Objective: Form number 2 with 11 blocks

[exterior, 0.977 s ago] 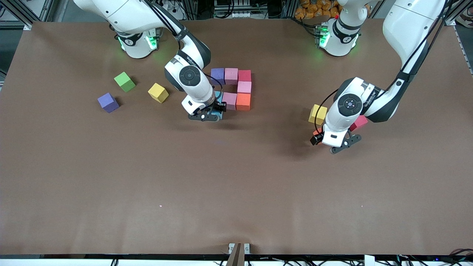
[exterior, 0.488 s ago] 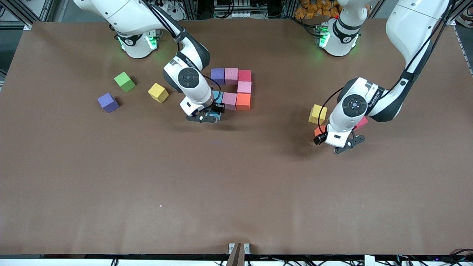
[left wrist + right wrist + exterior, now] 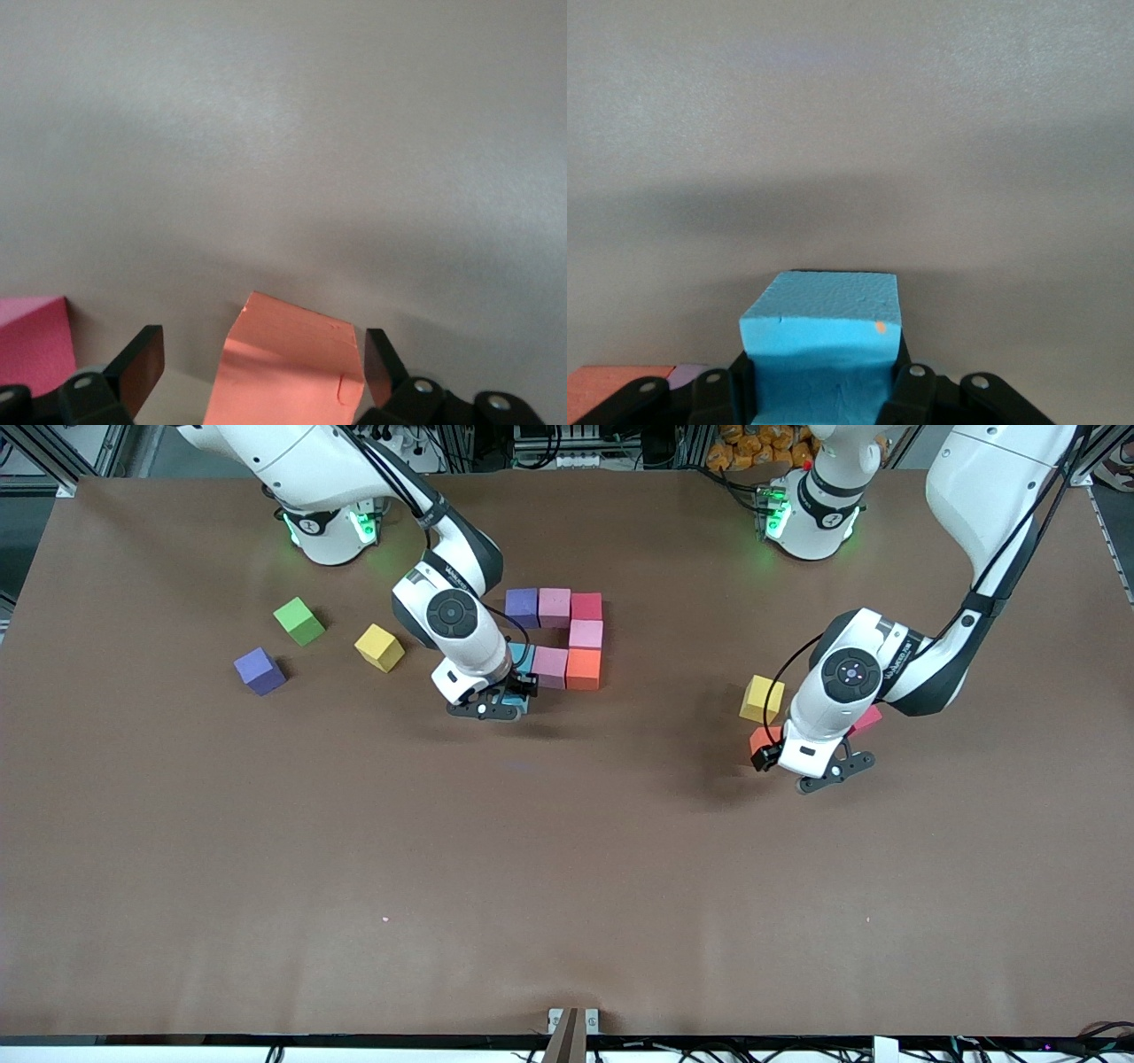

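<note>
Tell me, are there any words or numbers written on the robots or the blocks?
Right arm: a small line of print on the black band by the wrist, too small to read.
Left arm: the same kind of print near the wrist, too small to read.
Blocks: plain colours, no letters or numbers.

The right end effector (image 3: 824, 390) grips a blue block (image 3: 824, 341) (one small orange speck) over brown table (image 3: 850, 133).

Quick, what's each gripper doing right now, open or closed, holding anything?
Left gripper: open around the orange block.
Right gripper: shut on the blue block.
</note>
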`<move>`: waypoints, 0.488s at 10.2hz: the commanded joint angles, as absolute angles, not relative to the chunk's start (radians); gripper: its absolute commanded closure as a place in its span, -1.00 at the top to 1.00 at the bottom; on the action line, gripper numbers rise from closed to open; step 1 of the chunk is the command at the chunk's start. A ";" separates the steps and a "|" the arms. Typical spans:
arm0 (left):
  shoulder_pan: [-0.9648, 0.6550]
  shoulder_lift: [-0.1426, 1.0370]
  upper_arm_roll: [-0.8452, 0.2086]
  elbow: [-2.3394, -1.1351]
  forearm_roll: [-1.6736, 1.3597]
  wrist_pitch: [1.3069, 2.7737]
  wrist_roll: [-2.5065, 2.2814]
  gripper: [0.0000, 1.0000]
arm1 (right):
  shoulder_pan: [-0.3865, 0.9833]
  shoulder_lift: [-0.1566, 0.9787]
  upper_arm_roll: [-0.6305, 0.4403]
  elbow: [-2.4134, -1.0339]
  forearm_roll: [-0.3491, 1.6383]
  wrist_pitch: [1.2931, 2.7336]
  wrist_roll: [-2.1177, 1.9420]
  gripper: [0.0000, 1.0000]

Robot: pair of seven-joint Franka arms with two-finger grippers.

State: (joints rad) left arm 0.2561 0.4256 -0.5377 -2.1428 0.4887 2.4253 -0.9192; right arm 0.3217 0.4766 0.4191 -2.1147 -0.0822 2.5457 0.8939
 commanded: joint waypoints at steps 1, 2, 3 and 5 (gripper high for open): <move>0.291 0.432 -0.574 -2.140 0.470 2.437 -0.812 1.00 | 0.334 0.479 0.408 -2.112 -0.089 2.551 0.908 -0.03; 0.290 0.449 -0.575 -2.125 0.468 2.437 -0.811 1.00 | 0.334 0.479 0.408 -2.112 -0.089 2.551 0.908 0.27; 0.282 0.456 -0.578 -2.103 0.462 2.437 -0.815 1.00 | 0.333 0.479 0.408 -2.112 -0.089 2.549 0.908 0.61; 0.276 0.468 -0.587 -2.085 0.431 2.437 -0.813 1.00 | 0.333 0.479 0.408 -2.111 -0.089 2.546 0.908 0.69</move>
State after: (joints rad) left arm 0.2742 0.4502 -0.5763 -2.1103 0.4605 2.4355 -0.8416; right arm 0.3218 0.4769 0.4164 -2.1147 -0.0823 2.5457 0.8938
